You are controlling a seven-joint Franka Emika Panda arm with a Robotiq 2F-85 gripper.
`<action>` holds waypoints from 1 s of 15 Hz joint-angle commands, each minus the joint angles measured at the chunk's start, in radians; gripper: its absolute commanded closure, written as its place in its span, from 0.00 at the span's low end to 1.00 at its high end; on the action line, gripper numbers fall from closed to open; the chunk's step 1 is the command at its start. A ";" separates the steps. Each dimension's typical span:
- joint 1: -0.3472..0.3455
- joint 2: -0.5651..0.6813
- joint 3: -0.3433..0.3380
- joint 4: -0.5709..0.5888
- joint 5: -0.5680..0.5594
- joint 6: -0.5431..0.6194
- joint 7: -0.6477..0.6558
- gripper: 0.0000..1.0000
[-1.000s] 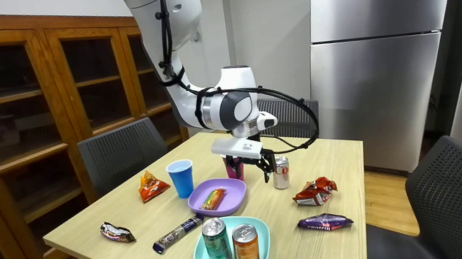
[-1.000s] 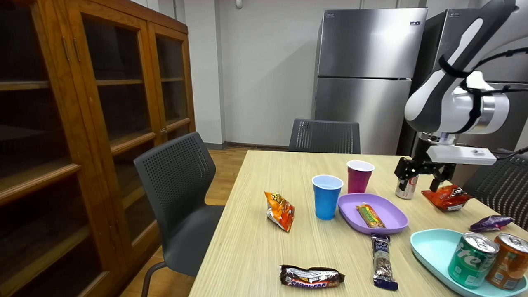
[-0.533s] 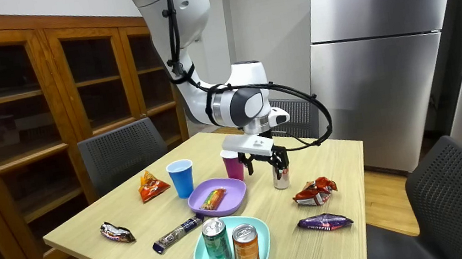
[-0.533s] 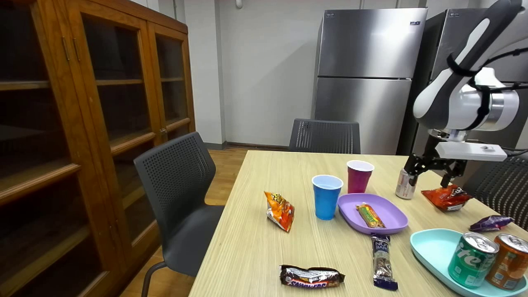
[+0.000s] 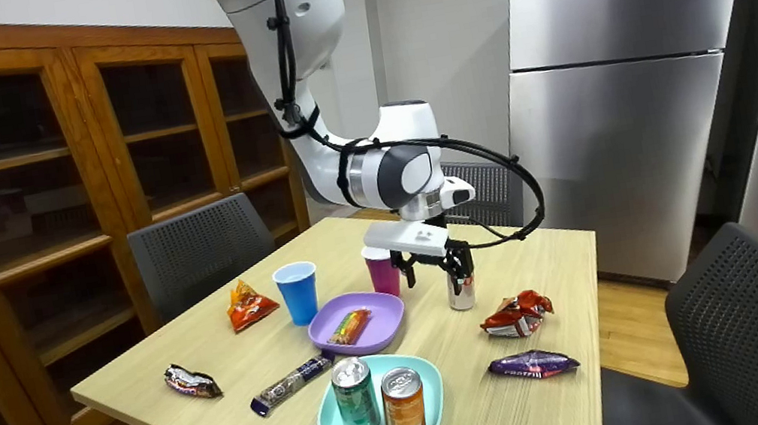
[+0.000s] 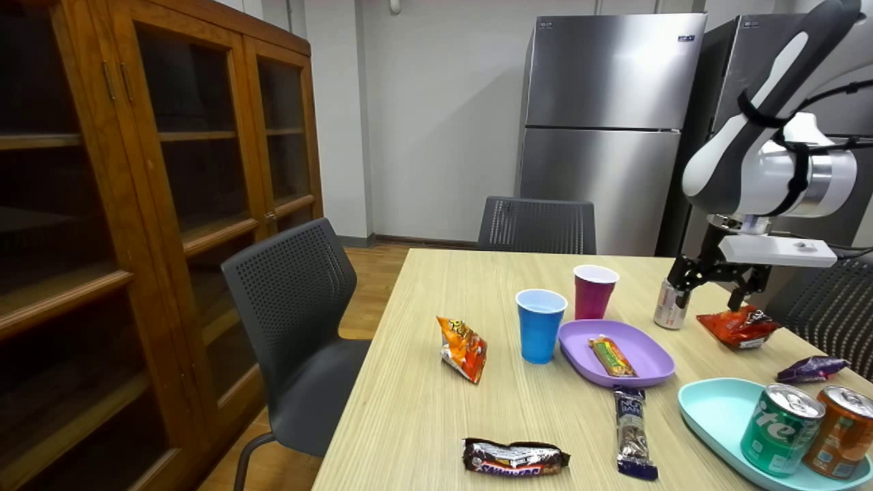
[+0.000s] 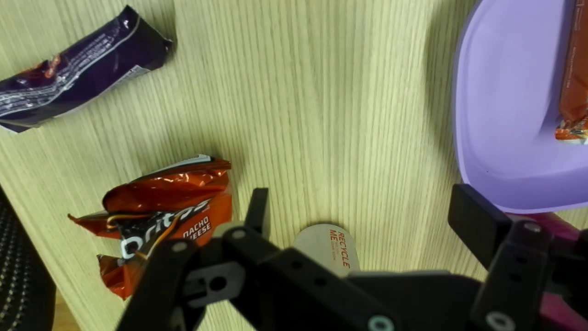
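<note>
The silver can is standing upright on the table, between the red bag and the magenta cup. Its long axis is running vertically, with the top pointing at the ceiling and the base resting on the tabletop. The gripper is hanging near it, fingers pointing down, jaws spread wide and grasping nothing. It is partly covering the can in both exterior views, and these are not telling whether the two are touching. In the wrist view the can is showing between the fingers, bearing the words RECYCLE ME.

The red bag is lying just beside the can, with a purple wrapper lying near it. Beside the magenta cup, the purple plate is holding a wrapped bar, and the blue cup is standing next to its rim. Farther out, the turquoise plate is bearing the green can and the orange can. The nut bar, the Snickers and the orange bag are lying well apart from the gripper.
</note>
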 commanded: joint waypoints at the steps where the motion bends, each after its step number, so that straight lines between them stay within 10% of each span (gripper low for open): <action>1: 0.004 -0.001 -0.004 0.001 0.003 -0.002 -0.001 0.00; 15: -0.013 0.109 0.016 0.204 0.054 0.006 0.012 0.00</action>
